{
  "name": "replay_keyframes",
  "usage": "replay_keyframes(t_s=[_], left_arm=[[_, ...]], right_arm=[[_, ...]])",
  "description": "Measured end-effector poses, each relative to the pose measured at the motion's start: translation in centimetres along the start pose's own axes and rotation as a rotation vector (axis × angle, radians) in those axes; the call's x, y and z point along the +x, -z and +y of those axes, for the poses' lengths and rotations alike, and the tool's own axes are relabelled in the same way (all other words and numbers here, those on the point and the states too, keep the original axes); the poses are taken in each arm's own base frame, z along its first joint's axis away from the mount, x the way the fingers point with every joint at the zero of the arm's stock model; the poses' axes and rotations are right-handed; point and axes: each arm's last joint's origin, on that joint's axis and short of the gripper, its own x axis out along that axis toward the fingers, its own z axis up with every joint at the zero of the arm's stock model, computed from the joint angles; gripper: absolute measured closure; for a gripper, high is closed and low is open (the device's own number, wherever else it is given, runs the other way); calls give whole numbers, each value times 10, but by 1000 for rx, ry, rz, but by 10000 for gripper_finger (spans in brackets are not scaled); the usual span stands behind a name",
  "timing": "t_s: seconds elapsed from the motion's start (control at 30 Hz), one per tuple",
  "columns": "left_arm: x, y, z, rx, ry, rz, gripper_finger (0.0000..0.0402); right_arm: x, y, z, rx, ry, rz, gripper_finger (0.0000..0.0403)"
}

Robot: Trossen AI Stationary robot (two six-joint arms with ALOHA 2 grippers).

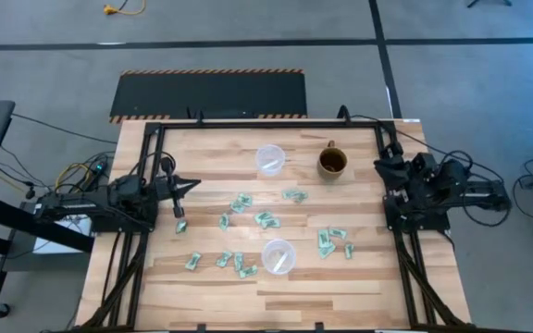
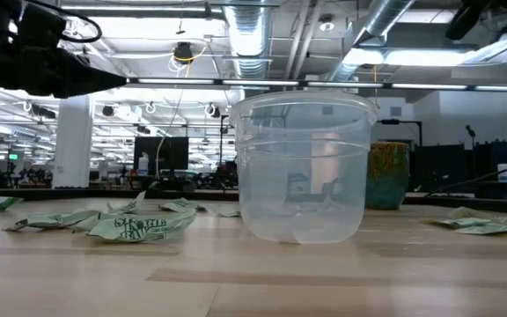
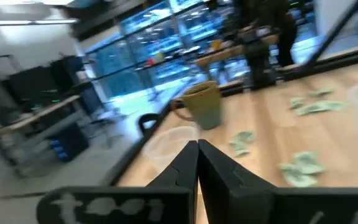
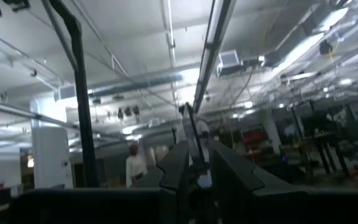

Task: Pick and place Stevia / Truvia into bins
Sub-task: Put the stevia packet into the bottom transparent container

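Left gripper sits left-centre of the high view, fingers pressed together, nothing in them. Right gripper is parked at the right table edge, aimed up at the ceiling; its fingers are slightly open.

Stevia packets are scattered flat across mid-table, none picked. Closest one lies just below the left gripper.

Risks, my read:
- flat paper on wood, so the fingers may skate over a packet or crumple it
- overlapping packets could come up two at a time
- light clear cups may tip if clipped by an arm

Upper cup: looks empty. Lower cup: also looks empty in the low view. Brown mug, beside the upper cup, isn't a bin.
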Motion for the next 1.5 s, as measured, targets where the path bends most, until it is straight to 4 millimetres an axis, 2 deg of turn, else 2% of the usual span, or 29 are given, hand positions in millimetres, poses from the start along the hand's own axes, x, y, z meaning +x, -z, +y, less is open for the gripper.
replay_keyframes(t_s=[0.1, 0.23, 0.4, 0.5, 0.63, 0.83, 0.97, 1.07, 1.23, 1.4, 1.5], left_arm=[[0, 0, 1, -2, -32, 8, 401], [0, -3, 0, -91, 23, -42, 401], [-7, -34, 6, -363, 185, -401, 401], [-16, -51, 13, -506, 244, -606, 401], [-20, -56, 15, -657, 303, -667, 401], [-15, -47, 7, -624, 418, -538, 401], [-16, -48, 4, -580, 488, -543, 401], [-16, -49, 3, -547, 489, -558, 401], [-13, -46, 5, -502, 332, -530, 401], [-13, -45, 10, -369, 124, -531, 401], [-11, -42, 7, -375, 175, -494, 401]], right_arm=[[6, 1, 1, 25, 0, 87, 345], [12, 13, 0, 20, 15, 232, 345], [23, 21, 0, 66, 43, 452, 345], [32, 14, 3, 92, 52, 569, 345], [39, 14, 6, 137, 101, 762, 345], [48, 25, 15, 165, 43, 913, 345], [57, 27, 25, 166, -14, 986, 345], [58, 29, 28, 165, 34, 1118, 345], [55, 33, 28, 232, 205, 1379, 335], [56, 51, 27, 245, 330, 1560, 300], [60, 67, 28, 277, 383, 1620, 272]])
